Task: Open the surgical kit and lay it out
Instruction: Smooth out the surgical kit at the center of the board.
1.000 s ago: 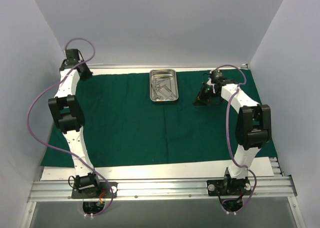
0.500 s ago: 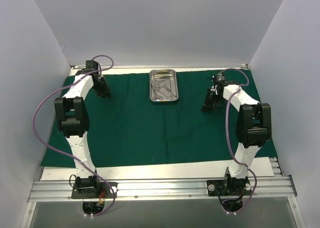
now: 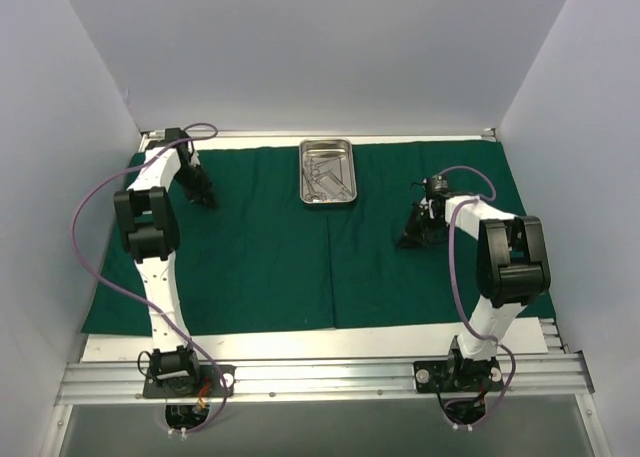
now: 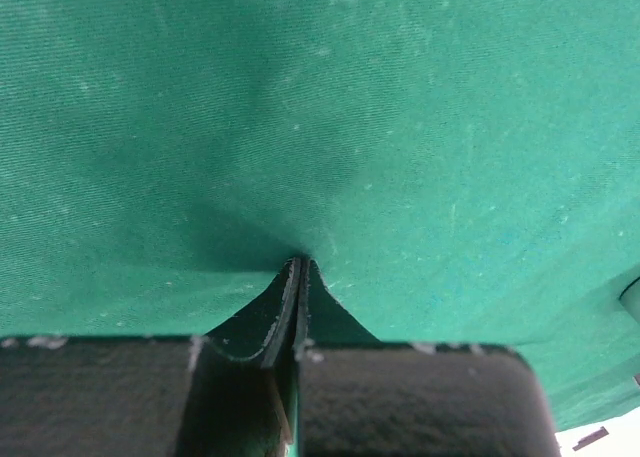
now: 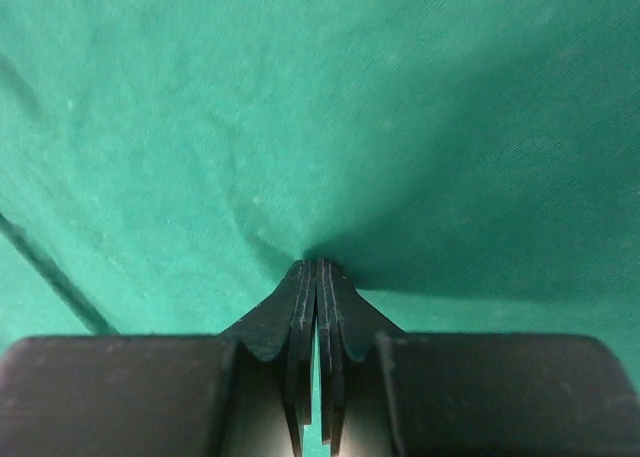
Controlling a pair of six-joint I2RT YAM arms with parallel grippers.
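Pinching the drape (image 3: pixel 260 267) at their tips, left claw (image 4: pixel 300 264) and right claw (image 5: pixel 317 265) clamp shut.

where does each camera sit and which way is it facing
top external: above and behind the robot, looking down on green drape, steel tray, left arm, right arm.
left wrist: on the left arm, looking along the shut left tool pinching drape.
right wrist: same along the right tool, also shut on drape.
shared: all three show the drape.
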